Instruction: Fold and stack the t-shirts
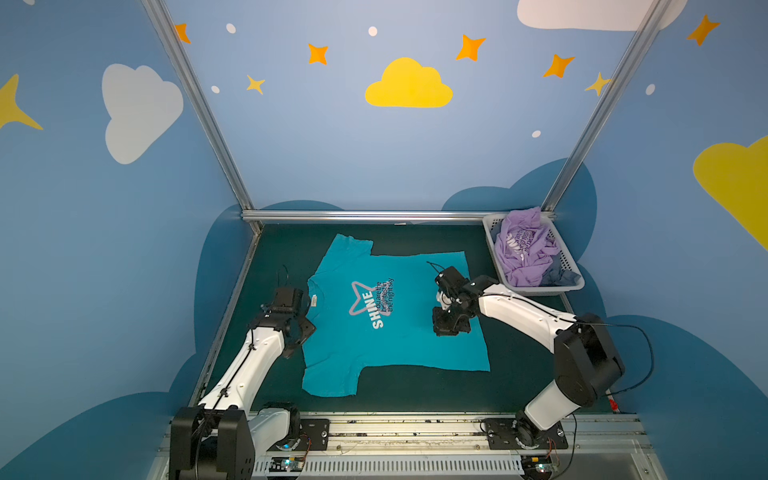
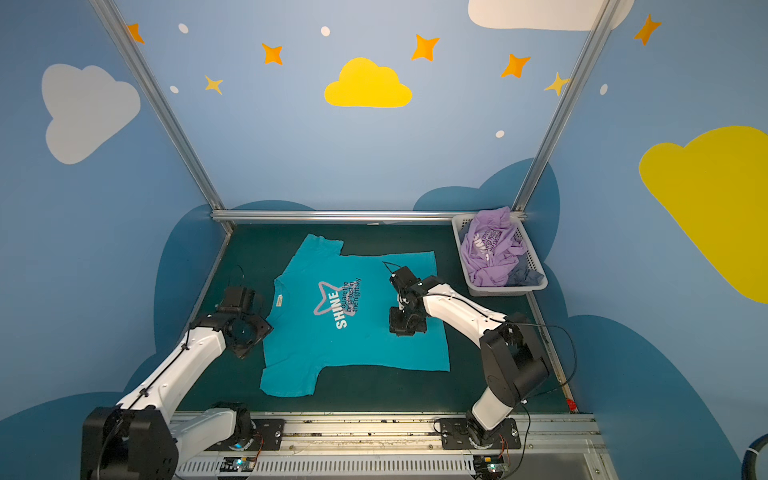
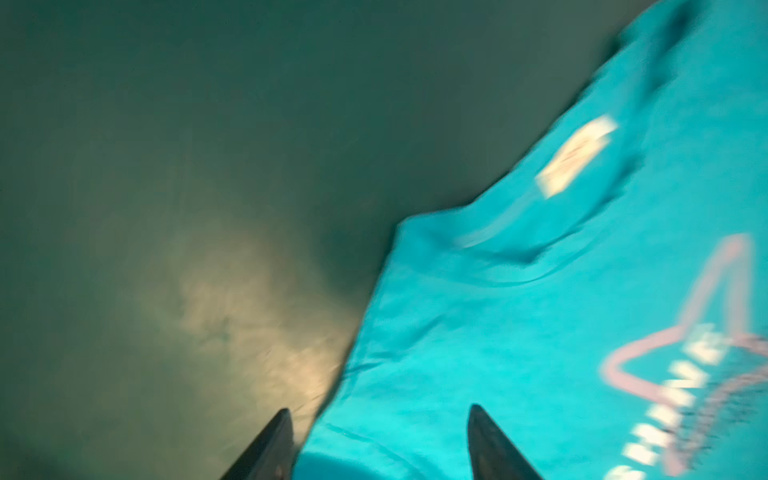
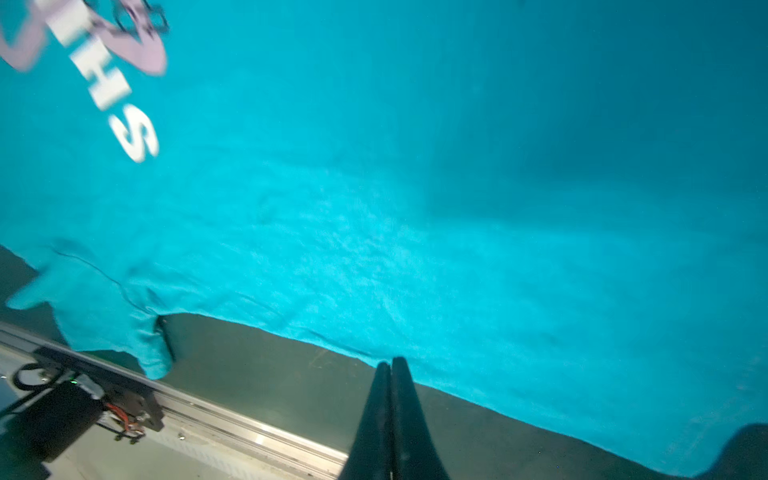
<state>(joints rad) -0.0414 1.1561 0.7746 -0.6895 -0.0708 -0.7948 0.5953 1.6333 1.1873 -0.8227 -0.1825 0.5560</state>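
On the dark green table mat [image 1: 415, 399], a little left of its middle, lies the teal short-sleeved cloth t-shirt [image 1: 415, 345]. It is spread flat and print-up, collar to the left, hem to the right, with one sleeve [image 1: 328, 382] pointing near and the other far. The left gripper [image 3: 378, 440] hovers at the collar edge, jaws apart with nothing between them. The right gripper [image 4: 391, 374] hangs over the hem side of the body, its fingers pressed together and empty. The cloth looks light and limp, so it will likely sag and crease wherever it is unsupported. A shoulder seam and the matching hem corner seem the best places to pinch for a lengthwise fold. In the far right corner the crumpled lavender t-shirt [image 1: 521, 249] is heaped in the white perforated plastic basket [image 1: 544, 291], beside a grey-blue cloth [image 1: 561, 276].
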